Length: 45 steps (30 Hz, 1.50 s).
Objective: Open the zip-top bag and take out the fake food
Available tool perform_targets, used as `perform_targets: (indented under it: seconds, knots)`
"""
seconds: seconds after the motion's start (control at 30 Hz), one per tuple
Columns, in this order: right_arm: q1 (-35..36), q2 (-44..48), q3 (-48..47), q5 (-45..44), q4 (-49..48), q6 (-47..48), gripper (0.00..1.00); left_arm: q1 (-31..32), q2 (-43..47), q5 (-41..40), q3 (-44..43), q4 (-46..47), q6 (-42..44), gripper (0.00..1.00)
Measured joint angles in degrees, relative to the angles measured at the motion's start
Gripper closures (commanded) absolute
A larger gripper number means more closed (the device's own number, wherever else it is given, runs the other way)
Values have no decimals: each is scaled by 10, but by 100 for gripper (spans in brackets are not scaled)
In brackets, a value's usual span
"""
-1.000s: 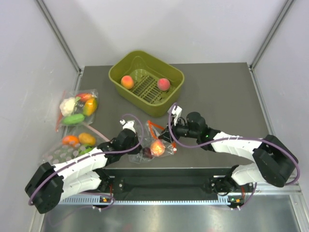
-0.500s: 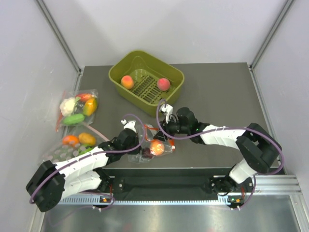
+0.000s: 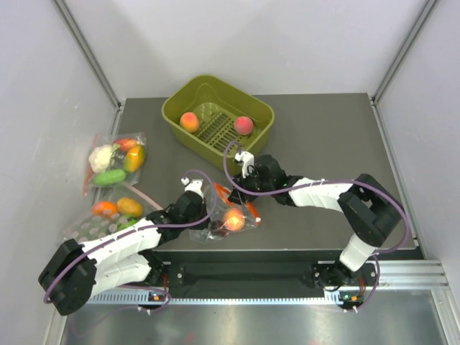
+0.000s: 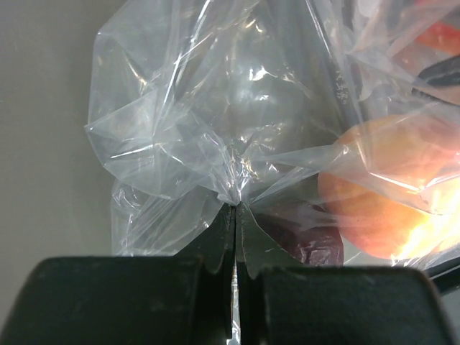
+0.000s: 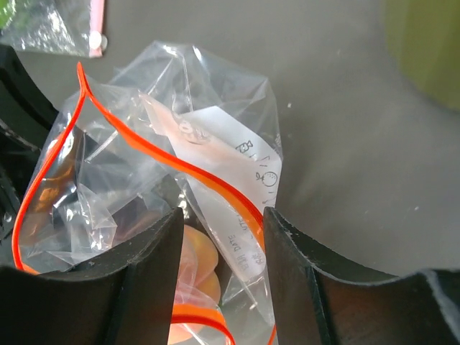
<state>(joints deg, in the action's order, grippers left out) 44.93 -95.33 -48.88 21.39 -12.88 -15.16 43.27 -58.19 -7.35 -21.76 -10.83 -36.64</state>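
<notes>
The zip-top bag lies crumpled near the table's front edge, its orange-red zip strip curling open. One fake-food peach sits inside it, also seen through the plastic as the peach and peach. Two more peaches rest in the green basket. My left gripper is shut on a bunched fold of the bag's clear plastic, at its left side. My right gripper is open at the bag's mouth, with the zip strip and a white label panel between its jaws.
The green basket stands at the back centre. Two other clear bags lie at the left edge: a bag with cauliflower and cucumber and a bag with orange and green pieces. Grey walls close in both sides.
My right gripper has moved left over the bag's mouth and its jaws have widened slightly. My left gripper has kept its pinch on the plastic.
</notes>
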Motion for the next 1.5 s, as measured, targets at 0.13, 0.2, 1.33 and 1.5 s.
perform_targets:
  seconds: [0.13, 0.2, 1.33, 1.5]
  knots:
    - [0, -2, 0, 12, 6, 1, 52, 0, 0, -2, 0, -2, 3, 100]
    - [0, 1, 4, 18, 8, 1, 52, 0, 0, -6, 0, -3, 3, 100]
    - [233, 178, 144, -112, -63, -108, 43, 0, -25, -64, -16, 11, -46, 100]
    - [249, 218, 145, -175, -62, -110, 45, 0, -25, -67, -16, 15, -49, 100]
